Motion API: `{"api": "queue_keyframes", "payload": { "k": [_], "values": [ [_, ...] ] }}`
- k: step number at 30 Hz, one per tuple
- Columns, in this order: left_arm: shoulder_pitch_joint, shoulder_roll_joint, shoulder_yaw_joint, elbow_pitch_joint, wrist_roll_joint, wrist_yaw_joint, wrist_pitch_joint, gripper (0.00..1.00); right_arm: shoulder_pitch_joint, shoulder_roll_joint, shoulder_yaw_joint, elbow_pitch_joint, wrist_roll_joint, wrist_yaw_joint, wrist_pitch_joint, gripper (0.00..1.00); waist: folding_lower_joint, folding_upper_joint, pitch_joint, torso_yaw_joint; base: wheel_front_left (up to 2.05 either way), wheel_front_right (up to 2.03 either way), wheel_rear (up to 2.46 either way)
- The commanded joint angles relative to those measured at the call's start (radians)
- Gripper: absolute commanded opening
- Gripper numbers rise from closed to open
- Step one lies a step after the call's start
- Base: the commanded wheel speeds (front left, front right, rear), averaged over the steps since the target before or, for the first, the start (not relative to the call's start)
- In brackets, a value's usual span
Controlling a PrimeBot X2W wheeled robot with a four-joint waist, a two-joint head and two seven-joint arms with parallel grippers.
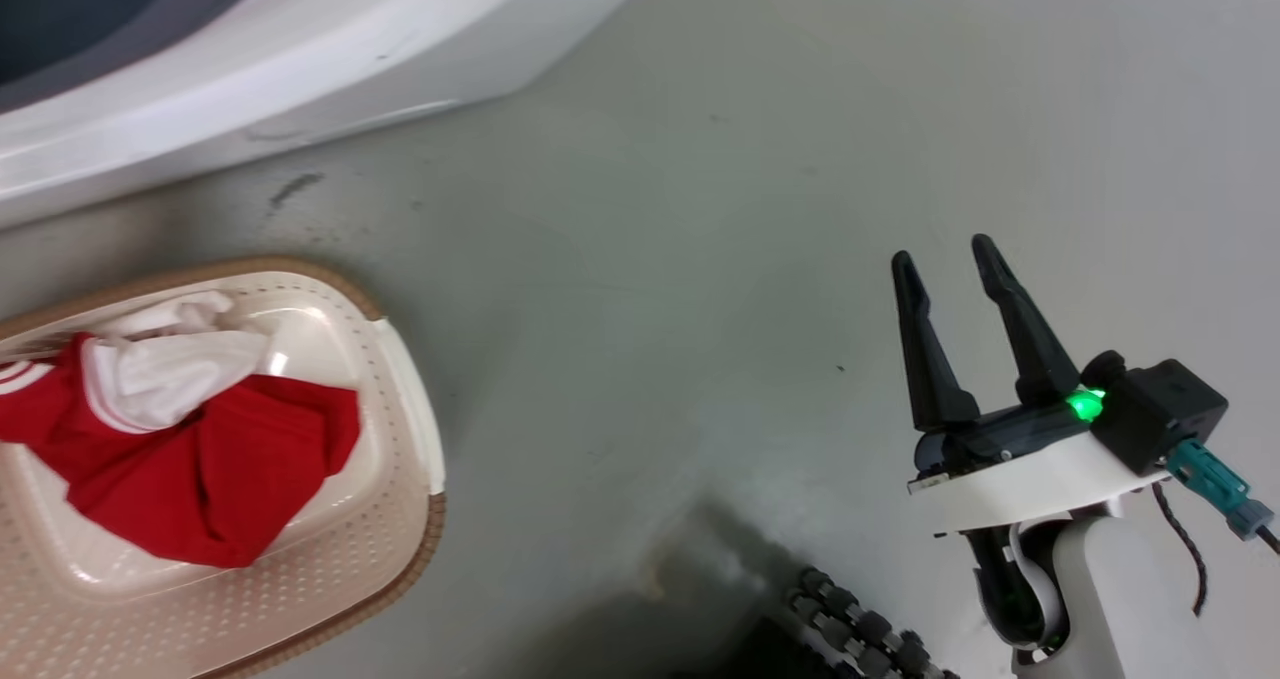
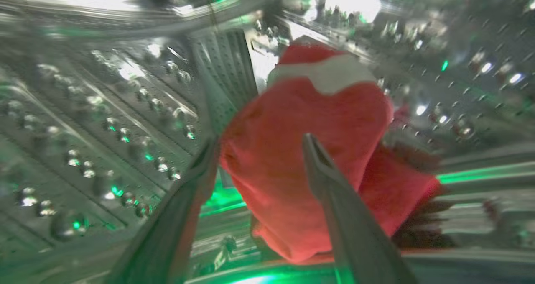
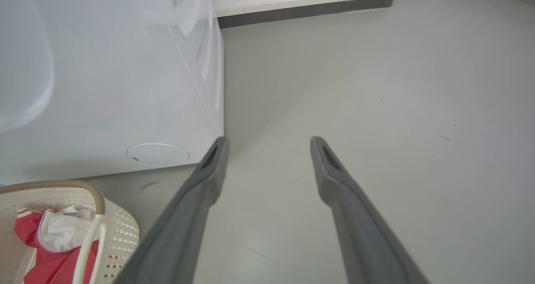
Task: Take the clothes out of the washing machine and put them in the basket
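Inside the perforated steel drum (image 2: pixel 104 108) of the washing machine (image 1: pixel 300 49), a bright red garment (image 2: pixel 301 121) with a white band lies bunched. My left gripper (image 2: pixel 259 142) is open, its two fingers straddling the near part of that garment; the view is blurred. More of the clothes (image 1: pixel 220 459), red with white fabric, lie in the cream basket (image 1: pixel 330 579) at the lower left. My right gripper (image 1: pixel 944 252) hovers open over bare floor at the right, holding nothing. The right wrist view shows that gripper (image 3: pixel 269 139), the basket (image 3: pixel 121 229) with the clothes (image 3: pixel 42 267), and the machine's white front (image 3: pixel 104 87).
Grey floor (image 1: pixel 700 209) stretches between the basket and my right arm. A dark roller-studded wheel of my base shows at the bottom edge. A white wall with a dark skirting (image 3: pixel 305 10) runs behind the machine.
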Motion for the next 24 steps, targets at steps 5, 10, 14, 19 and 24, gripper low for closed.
{"api": "queue_keyframes", "payload": {
  "k": [5,10,14,19,24],
  "values": [
    [-0.039,0.021,-0.04,0.053,0.032,-0.01,0.076,1.0,-0.012,0.002,0.025,0.002,0.034,-0.001,-0.002,1.0,-0.0001,0.0,0.041,-0.042,0.0,0.0,0.0],
    [-0.043,0.029,-0.062,0.088,0.047,-0.009,0.102,1.0,-0.015,0.002,0.034,0.01,0.044,-0.001,-0.002,1.0,-0.0001,0.0,0.051,-0.05,0.0,0.0,0.0],
    [-0.037,0.025,-0.071,0.099,0.04,-0.017,0.117,0.0,-0.022,0.002,0.031,0.013,0.047,-0.001,-0.002,1.0,-0.0001,0.0,0.056,-0.05,0.0,0.0,0.0],
    [-0.037,0.01,-0.061,0.1,0.024,-0.011,0.089,0.0,-0.039,0.002,0.026,0.018,0.043,-0.001,-0.002,1.0,-0.0001,0.0,0.052,-0.042,0.0,0.0,0.0],
    [-0.022,-0.002,-0.073,0.11,0.026,-0.024,0.034,0.0,-0.045,0.002,0.004,0.027,0.022,-0.001,-0.002,1.0,-0.0001,0.0,0.023,-0.02,0.0,0.0,0.0]
  ]
}}
